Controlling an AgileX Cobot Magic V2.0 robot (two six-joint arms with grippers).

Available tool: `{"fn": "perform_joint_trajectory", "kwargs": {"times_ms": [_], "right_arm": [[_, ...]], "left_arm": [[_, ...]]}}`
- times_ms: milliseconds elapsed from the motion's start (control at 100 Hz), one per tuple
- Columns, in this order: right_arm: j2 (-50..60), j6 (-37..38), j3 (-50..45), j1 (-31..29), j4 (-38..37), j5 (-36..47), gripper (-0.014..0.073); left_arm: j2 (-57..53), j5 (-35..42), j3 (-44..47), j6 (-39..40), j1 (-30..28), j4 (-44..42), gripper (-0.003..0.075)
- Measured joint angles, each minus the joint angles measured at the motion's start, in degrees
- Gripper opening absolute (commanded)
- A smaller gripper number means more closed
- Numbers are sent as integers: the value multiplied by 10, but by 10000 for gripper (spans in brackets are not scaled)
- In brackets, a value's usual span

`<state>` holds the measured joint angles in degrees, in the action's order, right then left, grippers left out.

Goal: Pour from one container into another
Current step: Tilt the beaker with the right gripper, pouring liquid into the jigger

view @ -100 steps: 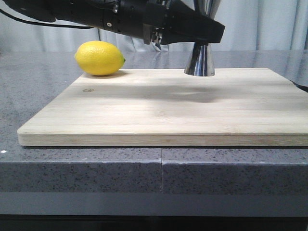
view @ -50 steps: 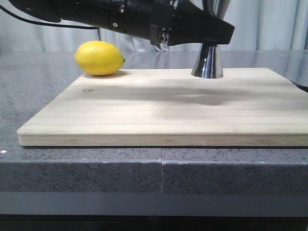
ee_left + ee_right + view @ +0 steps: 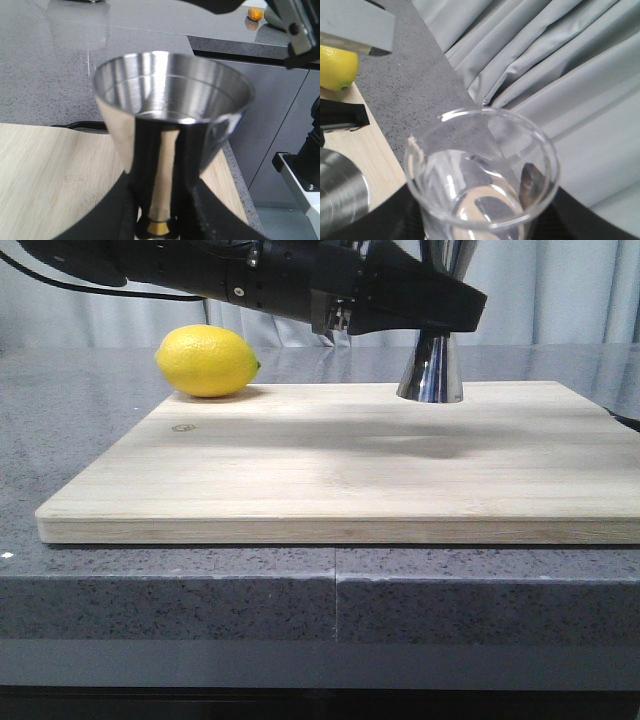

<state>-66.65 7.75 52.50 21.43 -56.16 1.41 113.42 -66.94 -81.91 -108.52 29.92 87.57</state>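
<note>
The steel jigger is held upright in the air above the wooden board. My left gripper is shut on its narrow waist, the arm reaching in from the upper left. In the left wrist view the jigger's upper cup fills the frame, with the black fingers either side of the gold band. The clear glass beaker is held between the dark fingers of my right gripper, which is shut on it. The jigger's rim shows beside and below it. The front view shows neither the beaker nor the right gripper.
A yellow lemon lies at the board's far left corner. The board rests on a grey speckled counter with pale curtains behind. A black cable runs along the counter past the board's edge.
The left gripper and the jigger shifted a little to the right from one second ago to half a second ago. Since then they have held still.
</note>
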Motion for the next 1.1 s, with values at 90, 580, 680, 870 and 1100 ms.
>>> {"fn": "perform_joint_trajectory", "kwargs": {"times_ms": [90, 580, 680, 870, 1100], "right_arm": [[0, 0, 0, 0, -3, 0, 272], [0, 0, 0, 0, -53, 5, 272], [0, 0, 0, 0, -62, 7, 272], [0, 0, 0, 0, -80, 9, 272], [0, -1, 0, 0, -106, 9, 272]], "left_arm": [[0, 0, 0, 0, 0, 0, -21], [0, 0, 0, 0, 0, 0, -21], [0, 0, 0, 0, 0, 0, -21], [0, 0, 0, 0, 0, 0, -21], [0, 0, 0, 0, 0, 0, -21]]}}
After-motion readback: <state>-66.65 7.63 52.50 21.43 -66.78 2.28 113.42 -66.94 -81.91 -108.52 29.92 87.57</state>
